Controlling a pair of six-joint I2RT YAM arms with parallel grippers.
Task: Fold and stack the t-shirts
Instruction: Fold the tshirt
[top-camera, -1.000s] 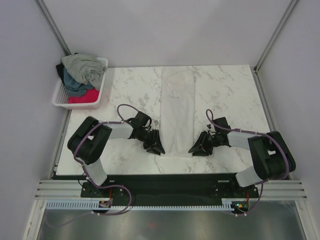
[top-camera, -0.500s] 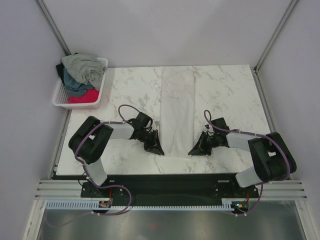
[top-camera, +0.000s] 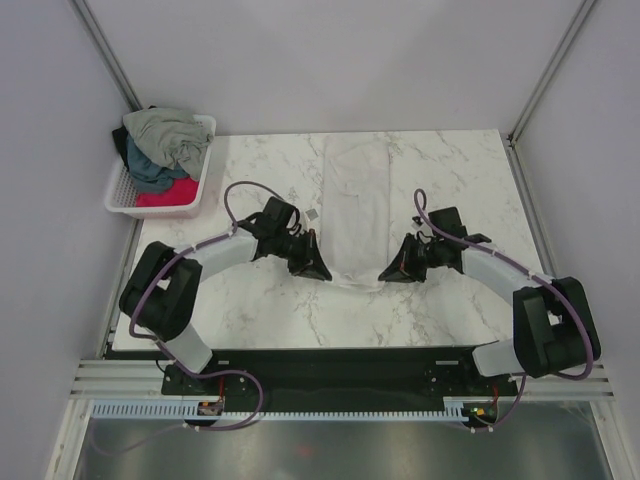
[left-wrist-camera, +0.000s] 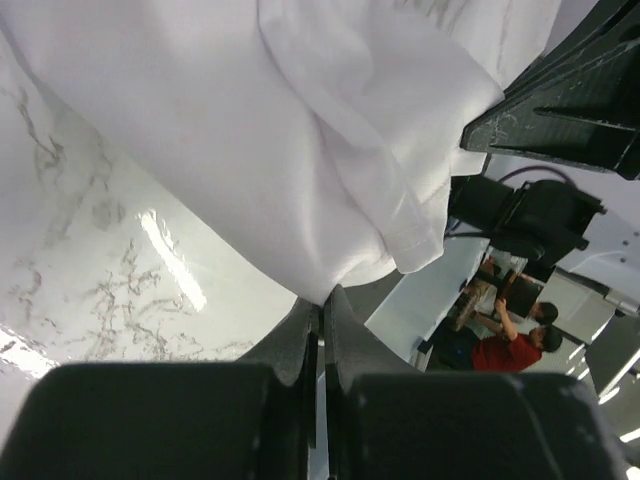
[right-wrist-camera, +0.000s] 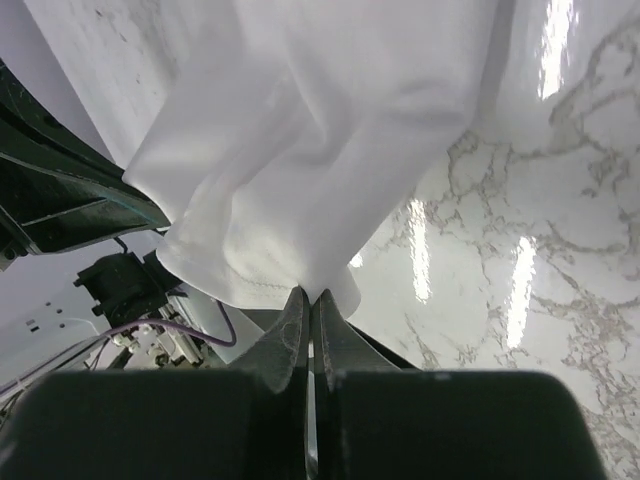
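The white t-shirt (top-camera: 356, 205) lies as a long narrow strip down the middle of the marble table (top-camera: 460, 180). My left gripper (top-camera: 327, 273) is shut on its near left corner, and my right gripper (top-camera: 384, 275) is shut on its near right corner. Both hold that near hem lifted off the table. The cloth hangs from the shut jaws in the left wrist view (left-wrist-camera: 300, 150) and the right wrist view (right-wrist-camera: 320, 130). Grey-green (top-camera: 165, 130), dark teal (top-camera: 150, 172) and red-pink (top-camera: 170, 192) shirts lie heaped in the basket.
The white lattice basket (top-camera: 118, 195) stands at the table's far left corner. A small white tag (top-camera: 313, 214) lies on the marble left of the shirt. Grey walls enclose the table on three sides.
Both grippers have moved away from the near edge toward the far side, carrying the shirt's near hem up and over the strip. The strip now looks shorter.
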